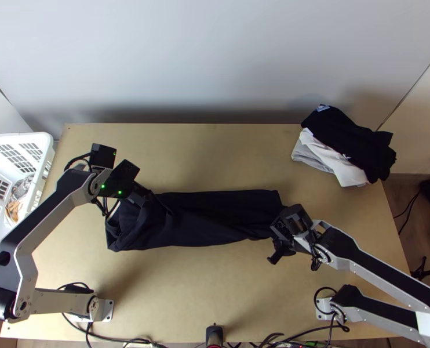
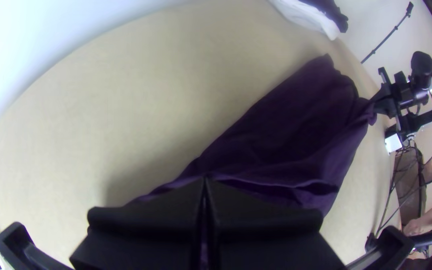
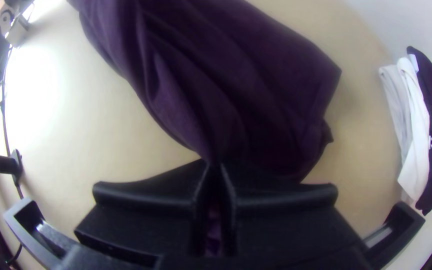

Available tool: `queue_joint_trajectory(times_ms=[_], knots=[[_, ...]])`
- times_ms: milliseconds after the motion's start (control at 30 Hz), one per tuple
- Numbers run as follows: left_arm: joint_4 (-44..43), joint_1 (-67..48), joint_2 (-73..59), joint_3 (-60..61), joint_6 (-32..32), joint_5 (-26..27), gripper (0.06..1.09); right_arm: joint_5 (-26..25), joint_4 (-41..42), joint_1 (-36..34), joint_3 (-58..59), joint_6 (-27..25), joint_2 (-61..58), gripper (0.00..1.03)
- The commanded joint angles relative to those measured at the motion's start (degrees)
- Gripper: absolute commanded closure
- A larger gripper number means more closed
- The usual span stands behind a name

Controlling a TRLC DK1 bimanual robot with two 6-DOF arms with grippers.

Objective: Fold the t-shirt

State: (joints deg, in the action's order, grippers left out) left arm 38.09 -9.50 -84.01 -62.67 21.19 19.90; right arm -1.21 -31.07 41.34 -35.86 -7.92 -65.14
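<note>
Dark t-shirt (image 1: 215,214), gripped twice

Left gripper (image 1: 148,199): closed on cloth toward the left end. T-shirt: one, creased, lying lengthwise across the table (image 1: 215,290). Right gripper (image 1: 276,230): pinching its right end. Garments (image 1: 354,145): stacked, far right corner.

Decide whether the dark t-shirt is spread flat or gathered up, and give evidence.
Gathered, not spread flat: the t-shirt lies as a long, narrow band, with creases and a bunched end near the left gripper.

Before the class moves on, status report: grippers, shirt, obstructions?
Left gripper shut on t-shirt, left part; right gripper shut on its right end. Shirt in a long, rumpled strip. Clothes pile at far right, clear of it.
</note>
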Motion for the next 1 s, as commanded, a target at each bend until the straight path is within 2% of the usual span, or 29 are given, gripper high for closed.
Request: queue_joint_trajectory(times_ms=[0,200,400,733,767,800,867,900,967], knots=[[-0.73,0.71,-1.42,0.89,-0.1,-0.65,1.05,-2.04,2.77,-0.03,-1.15,0.45,1.86,1.0],[-1.0,0.44,-0.81,1.59,0.08,-0.65,1.05,-5.03,10.42,-1.09,-2.55,-0.87,2.3,1.0],[-1.17,-0.26,-0.46,1.59,0.17,-0.65,1.05,-5.2,18.59,-3.9,-3.43,-2.36,-2.53,1.0],[-1.08,-0.52,0.34,1.68,0.61,-0.74,1.05,-5.2,21.84,-5.57,-4.31,-2.45,-9.21,1.0],[-1.08,-0.52,0.51,1.68,0.61,-0.74,1.05,-5.2,21.84,-5.57,-4.22,-2.54,-9.21,0.96],[-1.08,-0.52,0.69,1.68,0.69,-0.74,1.05,-5.2,21.84,-5.66,-4.13,-2.62,-9.04,0.8],[-1.08,-0.35,0.77,1.77,0.78,-0.74,1.05,-5.2,21.4,-6.1,-3.96,-2.62,-8.86,0.23],[-1.0,-0.26,0.86,1.77,0.87,-0.74,1.05,-5.2,20.26,-6.27,-4.22,-2.62,-8.6,0.04],[-1.0,-0.17,1.04,1.94,1.05,-0.74,1.05,-5.2,16.66,-6.36,-5.01,-2.62,-7.01,0.04]])
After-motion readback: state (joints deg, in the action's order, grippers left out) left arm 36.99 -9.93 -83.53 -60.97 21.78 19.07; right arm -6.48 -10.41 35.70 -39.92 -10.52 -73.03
